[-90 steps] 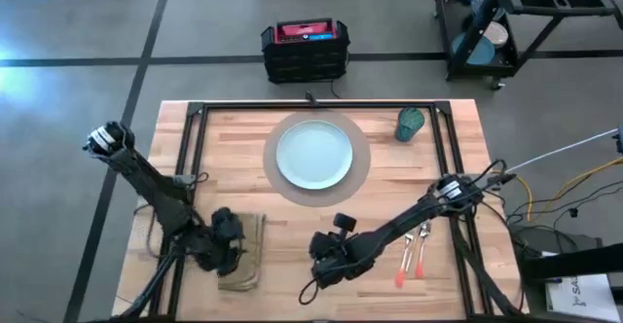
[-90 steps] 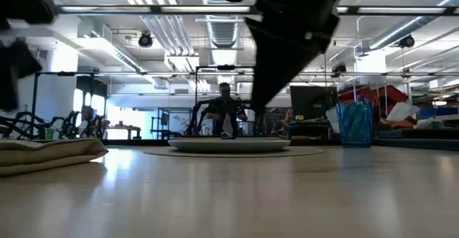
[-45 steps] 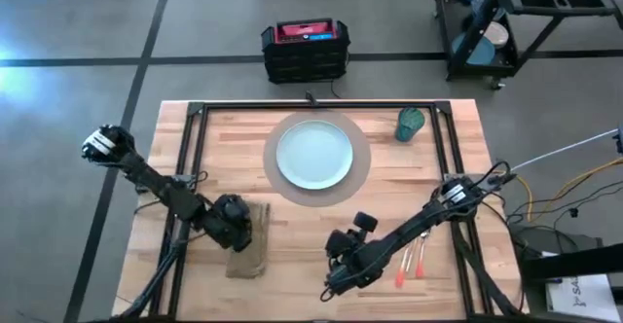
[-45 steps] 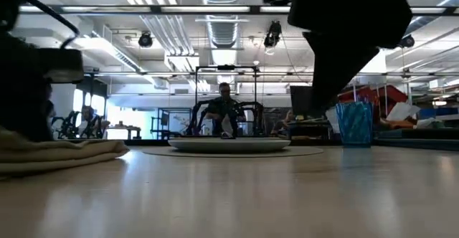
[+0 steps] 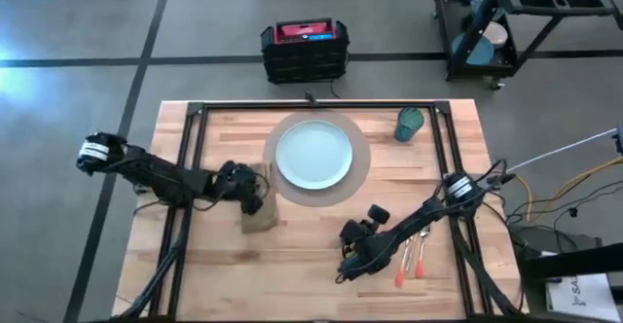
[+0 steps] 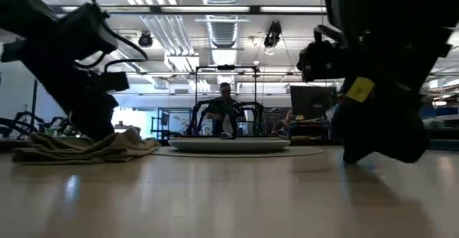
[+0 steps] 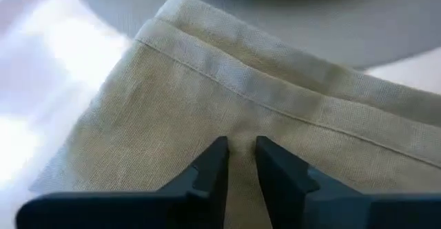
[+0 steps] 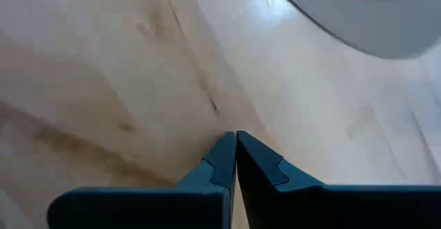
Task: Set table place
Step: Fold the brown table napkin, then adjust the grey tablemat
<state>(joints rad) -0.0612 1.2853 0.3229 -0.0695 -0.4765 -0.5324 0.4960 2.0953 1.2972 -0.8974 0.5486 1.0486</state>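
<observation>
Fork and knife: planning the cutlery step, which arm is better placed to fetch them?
Right. The right gripper, fingers shut and empty, is beside the fork and knife; the left gripper grips the napkin.

Tan napkin (image 5: 259, 212), pale blue plate (image 5: 313, 155), teal cup (image 5: 410, 124)

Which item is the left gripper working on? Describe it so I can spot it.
On the table, find the round mat under the blue plate. At its left edge lies the tan napkin, pinched by the left gripper; it is the only cloth.
</observation>
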